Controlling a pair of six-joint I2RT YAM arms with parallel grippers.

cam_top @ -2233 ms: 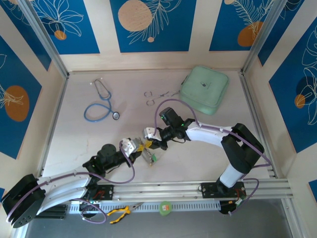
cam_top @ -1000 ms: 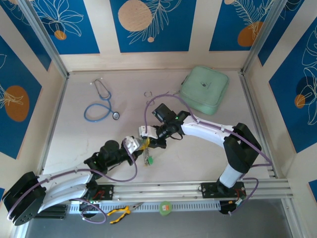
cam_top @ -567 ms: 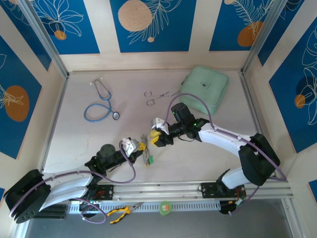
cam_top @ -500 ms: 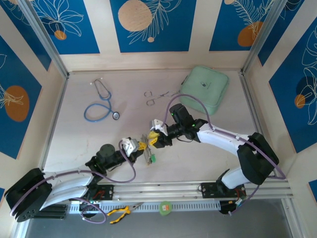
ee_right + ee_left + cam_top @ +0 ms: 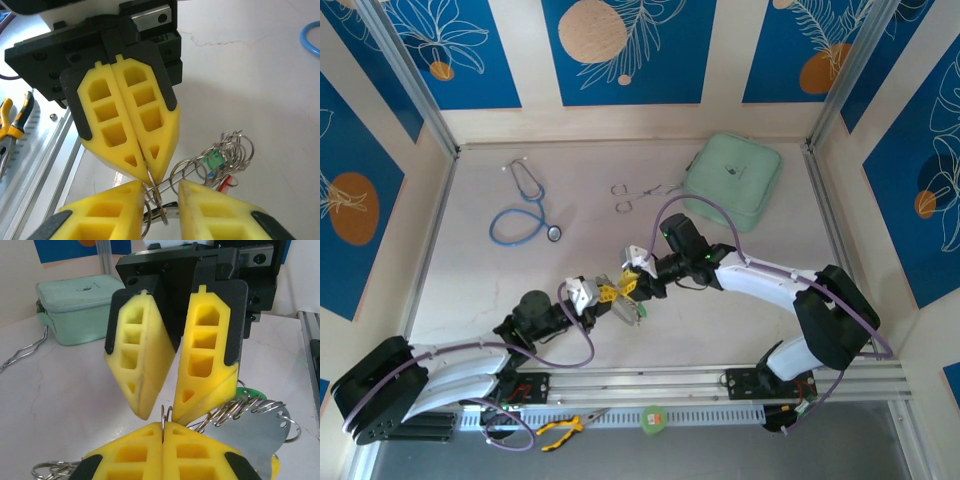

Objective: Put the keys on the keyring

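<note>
My left gripper (image 5: 601,293) is shut on a small steel split ring (image 5: 163,416), which stands upright out of its yellow fingertips. My right gripper (image 5: 633,284) faces it tip to tip, open, its two fingers (image 5: 145,390) straddling that ring (image 5: 151,181) without pinching it. A chain of steel rings runs from the ring to the keys (image 5: 633,310), bunched in the air just below the grippers' tips. A green head (image 5: 215,160) and a red head (image 5: 226,181) show among the rings. A flat pale grey piece, the keyring (image 5: 250,434), hangs with the bunch, plainly visible.
A mint-green case (image 5: 732,180) sits at the back right, with steel forceps (image 5: 635,190) to its left. A blue-tubed stethoscope (image 5: 525,205) lies at the back left. Yellow-handled pliers (image 5: 565,430) and a green disc (image 5: 653,418) rest on the front rail.
My right gripper swung out to the right, then came back down-left to meet the left gripper's tips. The key bunch shifted slightly to the right. The left gripper stayed shut.
</note>
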